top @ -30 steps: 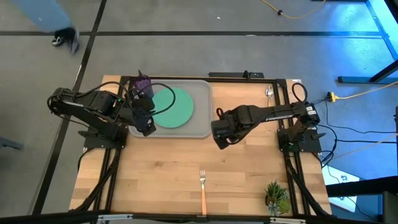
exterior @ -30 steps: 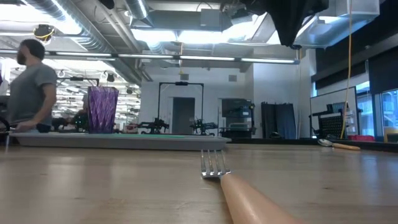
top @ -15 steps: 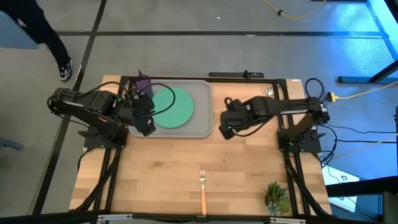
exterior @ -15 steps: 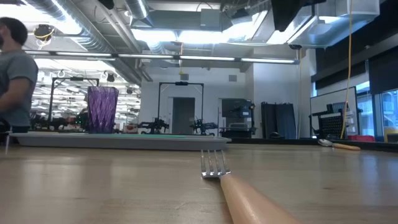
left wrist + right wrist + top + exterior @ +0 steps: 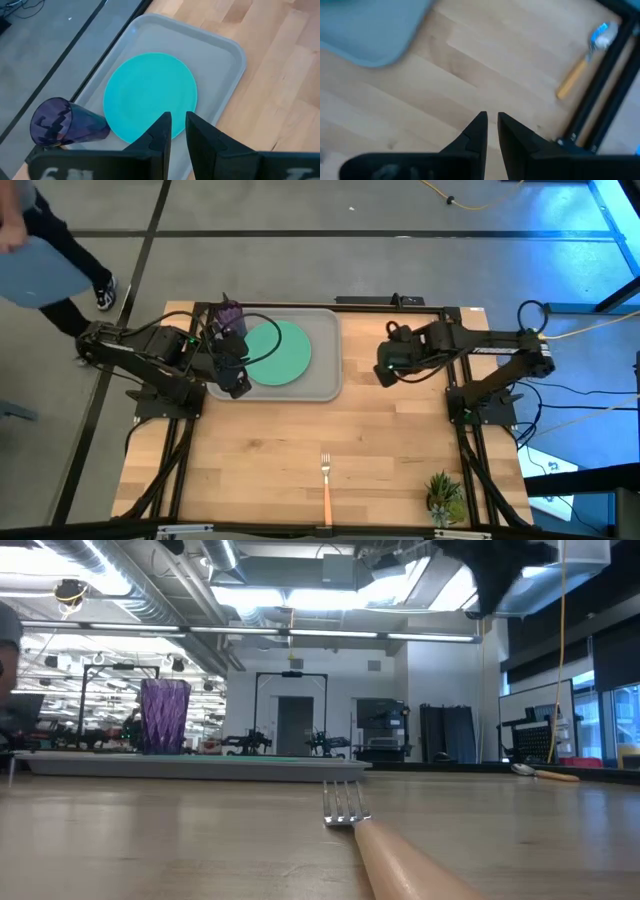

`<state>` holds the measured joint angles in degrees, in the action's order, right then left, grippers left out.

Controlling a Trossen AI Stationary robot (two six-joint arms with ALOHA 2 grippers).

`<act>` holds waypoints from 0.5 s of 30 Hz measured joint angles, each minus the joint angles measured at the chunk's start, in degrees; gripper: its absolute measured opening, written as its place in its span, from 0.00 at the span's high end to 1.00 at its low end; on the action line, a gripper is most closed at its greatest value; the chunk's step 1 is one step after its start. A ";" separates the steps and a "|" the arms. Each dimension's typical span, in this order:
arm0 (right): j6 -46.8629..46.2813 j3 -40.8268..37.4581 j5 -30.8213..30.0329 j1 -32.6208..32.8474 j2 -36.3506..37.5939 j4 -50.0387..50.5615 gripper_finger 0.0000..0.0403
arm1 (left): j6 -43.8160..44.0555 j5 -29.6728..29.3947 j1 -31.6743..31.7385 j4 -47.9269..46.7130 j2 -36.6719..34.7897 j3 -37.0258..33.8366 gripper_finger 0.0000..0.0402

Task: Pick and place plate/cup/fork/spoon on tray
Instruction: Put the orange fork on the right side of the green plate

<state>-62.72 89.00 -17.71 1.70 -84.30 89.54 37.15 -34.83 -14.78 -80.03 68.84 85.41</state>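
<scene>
While right pincer (image 5: 491, 131) hangs nearly clenched, empty, spoon (image 5: 585, 59) lies well ahead.

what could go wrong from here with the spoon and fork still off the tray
The spoon lies at the table's far edge beside the frame rail, so the right claw, fingers nearly together, might hit the rail or nudge it off. The fork sits far from the tray, a long carry. The cup near the tray's corner could tip.
</scene>
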 joint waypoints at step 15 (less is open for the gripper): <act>-2.94 -17.29 7.02 -6.12 13.72 -12.25 0.87 | 1.72 0.00 0.02 0.15 0.02 0.00 0.87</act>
<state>-65.65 71.70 -10.69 -4.41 -70.59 77.29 38.86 -34.83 -14.76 -79.87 68.86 85.41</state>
